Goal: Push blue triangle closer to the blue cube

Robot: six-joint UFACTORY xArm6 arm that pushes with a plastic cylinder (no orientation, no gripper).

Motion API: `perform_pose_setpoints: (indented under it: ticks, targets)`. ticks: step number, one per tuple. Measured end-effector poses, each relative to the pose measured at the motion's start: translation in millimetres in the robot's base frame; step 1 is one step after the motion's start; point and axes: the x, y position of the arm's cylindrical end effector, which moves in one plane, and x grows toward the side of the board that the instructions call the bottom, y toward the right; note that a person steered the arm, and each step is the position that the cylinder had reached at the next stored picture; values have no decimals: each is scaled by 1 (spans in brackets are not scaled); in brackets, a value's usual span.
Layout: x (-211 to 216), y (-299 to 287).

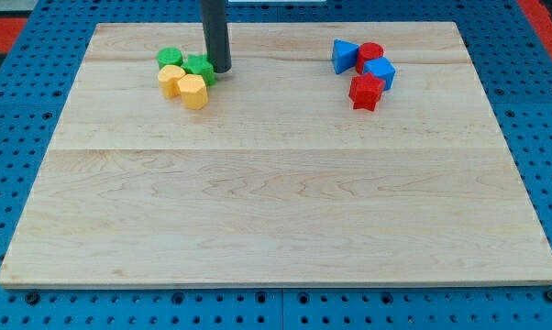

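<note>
We observe the wooden board (276,211) resting on a blue perforated base (10,119). Starting at the view's left, a cluster of four blocks sits near the board's top edge: a green cylinder-like block (169,57) at the upper left, a green block (200,67) of unclear shape to its right, a yellow block (171,79) below the first, and a yellow block (193,92) lowest in the group. All four lie touching or just beside one another.

Our tool is a plain dark rod with no parts that open or close. It descends from the view's top, and my tip (220,70) stands on the board just to the right of the second green block, touching it or nearly so; we cannot tell which.

The board's centre separates this group from the second cluster, well apart at the view's right. There the blue triangle (344,56) lies leftmost, with a red cylinder (369,56) directly at its right. The blue cube (380,71) sits just below and right of that cylinder, near the triangle but with the cylinder partly between them. A red block (366,92) of irregular shape lies below, against the cube's lower left.
</note>
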Motion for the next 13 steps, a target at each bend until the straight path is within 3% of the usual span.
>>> perform_pose_setpoints:
  ticks: [2, 4, 5, 6, 9, 11, 13]
  targets:
    - [-12, 16]
    - [-77, 80]
    - [-81, 136]
    - [-66, 175]
    - [-30, 195]
    - [-38, 147]
    - [-7, 167]
